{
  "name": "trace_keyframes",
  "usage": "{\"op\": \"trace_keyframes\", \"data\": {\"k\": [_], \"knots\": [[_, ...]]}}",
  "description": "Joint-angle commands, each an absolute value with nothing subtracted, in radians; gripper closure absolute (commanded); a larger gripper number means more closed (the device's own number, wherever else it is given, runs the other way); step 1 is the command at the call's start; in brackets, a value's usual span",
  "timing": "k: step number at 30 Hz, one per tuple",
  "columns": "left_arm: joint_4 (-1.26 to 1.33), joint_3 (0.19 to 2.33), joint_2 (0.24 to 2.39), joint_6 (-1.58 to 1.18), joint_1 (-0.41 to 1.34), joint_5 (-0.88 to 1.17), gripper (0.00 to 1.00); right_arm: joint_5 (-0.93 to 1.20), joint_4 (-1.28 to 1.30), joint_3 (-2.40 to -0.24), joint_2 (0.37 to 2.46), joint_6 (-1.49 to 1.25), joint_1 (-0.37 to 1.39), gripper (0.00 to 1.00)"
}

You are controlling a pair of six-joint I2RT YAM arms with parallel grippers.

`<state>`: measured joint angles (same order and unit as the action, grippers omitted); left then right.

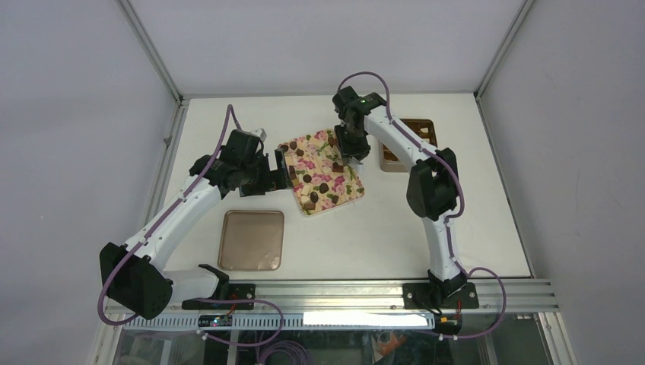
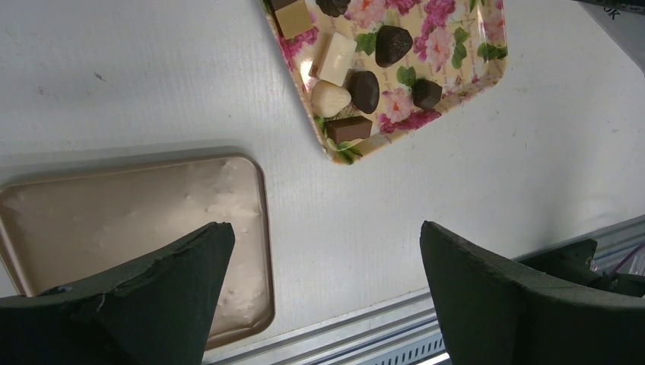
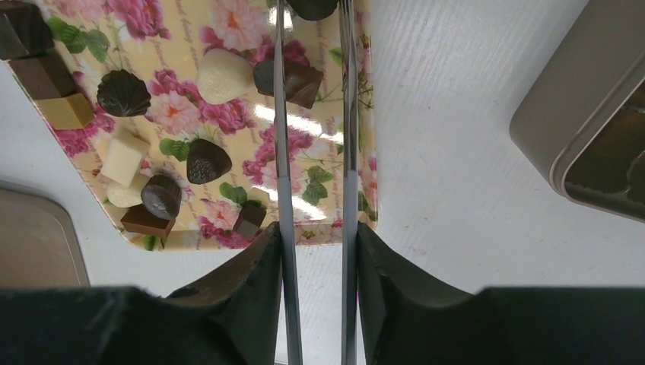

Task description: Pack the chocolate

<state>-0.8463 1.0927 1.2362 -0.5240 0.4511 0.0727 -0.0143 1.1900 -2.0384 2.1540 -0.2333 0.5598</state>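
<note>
1. The right gripper (image 3: 313,232) carries thin metal blades (image 3: 280,152) that pinch one dark chocolate piece (image 3: 312,6) at the frame's top edge, over the floral tray (image 3: 236,125).
2. The other chocolates (image 3: 208,160) lie on the tray, mostly left of the blades.
3. The left gripper (image 2: 323,228) is spread wide above the table (image 2: 456,152), with the tray's chocolates at upper centre, well apart from it.

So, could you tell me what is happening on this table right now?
The right gripper holds metal tongs over the floral tray of chocolates, their tips at a dark piece. The box stands beside the tray. The left gripper hangs open near the lid.
</note>
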Motion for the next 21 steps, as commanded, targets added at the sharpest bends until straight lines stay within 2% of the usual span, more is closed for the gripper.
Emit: {"op": "trace_keyframes", "data": {"k": [1,14,21], "knots": [[-0.825,1.095,1.216,-0.511,0.453,0.054,0.01,-0.013,1.208,-2.075,2.102,-0.219,0.565,0.88],[-0.825,1.090,1.203,-0.513,0.453,0.053,0.01,-0.048,1.200,-1.949,1.876,-0.218,0.548,0.91],[-0.825,1.094,1.195,-0.515,0.453,0.054,0.01,-0.033,1.161,-1.831,1.711,-0.227,0.373,0.91]]}}
